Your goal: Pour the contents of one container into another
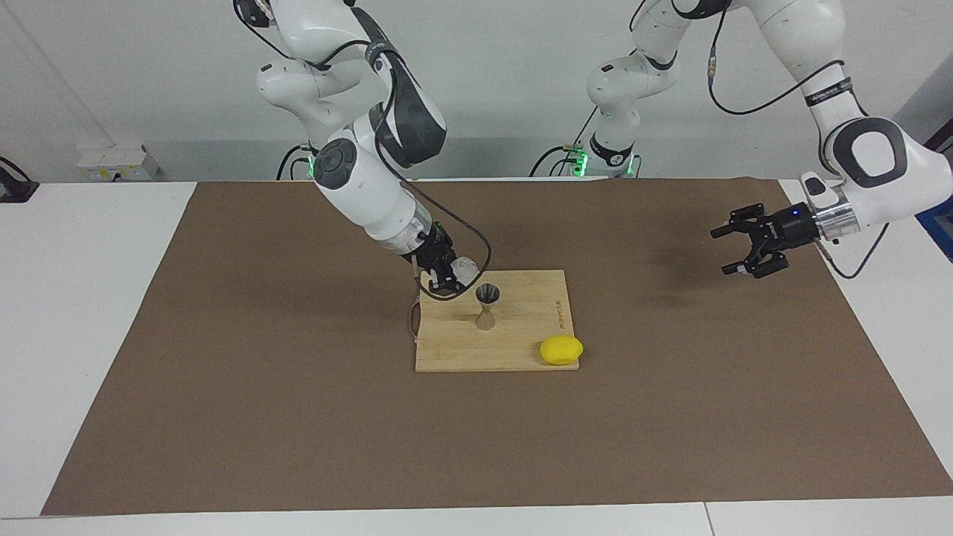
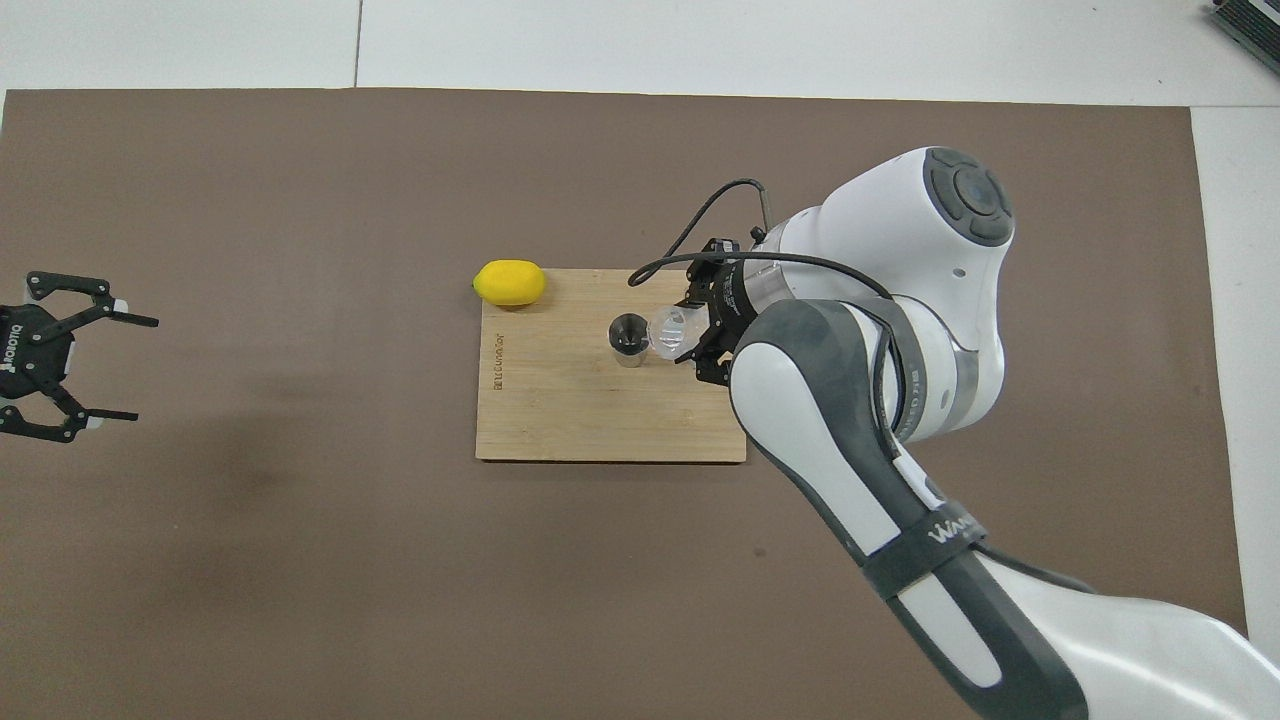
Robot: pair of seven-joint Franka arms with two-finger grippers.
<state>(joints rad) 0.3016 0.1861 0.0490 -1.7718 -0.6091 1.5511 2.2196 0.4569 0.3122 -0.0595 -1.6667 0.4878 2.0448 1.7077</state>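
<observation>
Fingers: right gripper clamps clear cup, tipped at jigger; left gripper wide apart, moving.
One cutting board, one lemon at its corner; jigger unobstructed.

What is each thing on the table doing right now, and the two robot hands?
Clear cup: held, tipped toward the jigger.
Jigger: upright on the cutting board.
Lemon: lying at the board's corner.
Cutting board: flat.
Right end effector: shut on the cup.
Left end effector: open, empty, moving.
</observation>
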